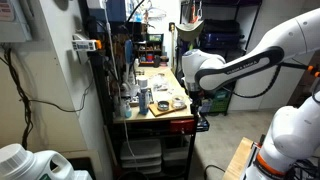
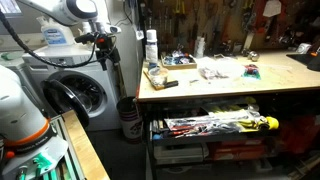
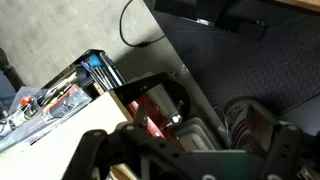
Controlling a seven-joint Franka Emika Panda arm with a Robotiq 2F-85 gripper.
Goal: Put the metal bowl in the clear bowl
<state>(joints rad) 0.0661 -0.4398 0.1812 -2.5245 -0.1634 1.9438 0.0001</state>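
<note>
Gripper up close in wrist view: jaws looked spread wide, nothing held. Under it I saw drawers, tubs, a bucket and floor, no bowl. Workbench was the big item; I hung off its end, not over the top. Wooden board lay near that end. Metal bowl and clear bowl: both in view on the wooden board. Step: approach. Next move called for swinging over the bench and finding the metal bowl's rim.
</note>
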